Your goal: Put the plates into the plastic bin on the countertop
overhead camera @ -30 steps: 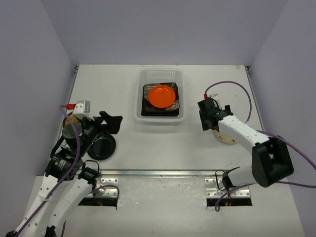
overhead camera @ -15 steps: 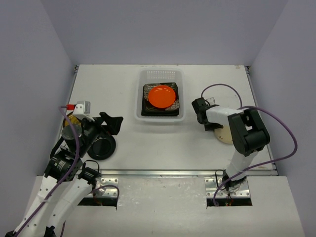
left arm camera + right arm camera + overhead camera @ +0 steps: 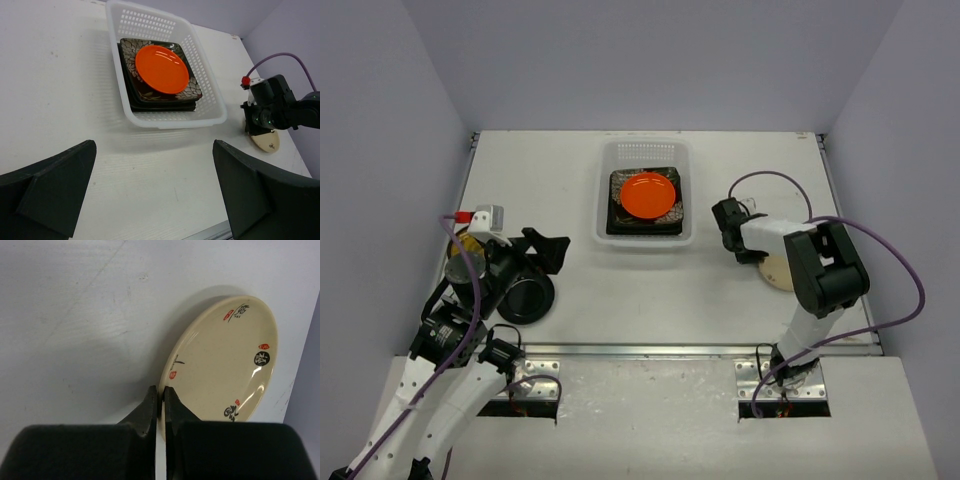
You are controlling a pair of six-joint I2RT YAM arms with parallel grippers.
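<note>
The plastic bin [image 3: 601, 200] stands at the back centre of the countertop [image 3: 640, 290]. It holds stacked square dark plates with flower pattern [image 3: 619, 224] and a round orange plate [image 3: 647, 195] on top; the left wrist view shows the bin [image 3: 165, 120] and the orange plate [image 3: 161, 69]. My right gripper [image 3: 758, 257] is shut on the rim of a beige round plate [image 3: 225, 355], right of the bin [image 3: 780, 275]. My left gripper [image 3: 555, 250] is open and empty [image 3: 154, 150], over bare countertop. A black round plate [image 3: 527, 297] lies under my left arm; a yellow patterned plate [image 3: 463, 246] is mostly hidden.
A metal rail [image 3: 650, 349] runs along the countertop's front edge. Purple-grey walls close in the sides and back. A purple cable [image 3: 910, 270] loops off my right arm.
</note>
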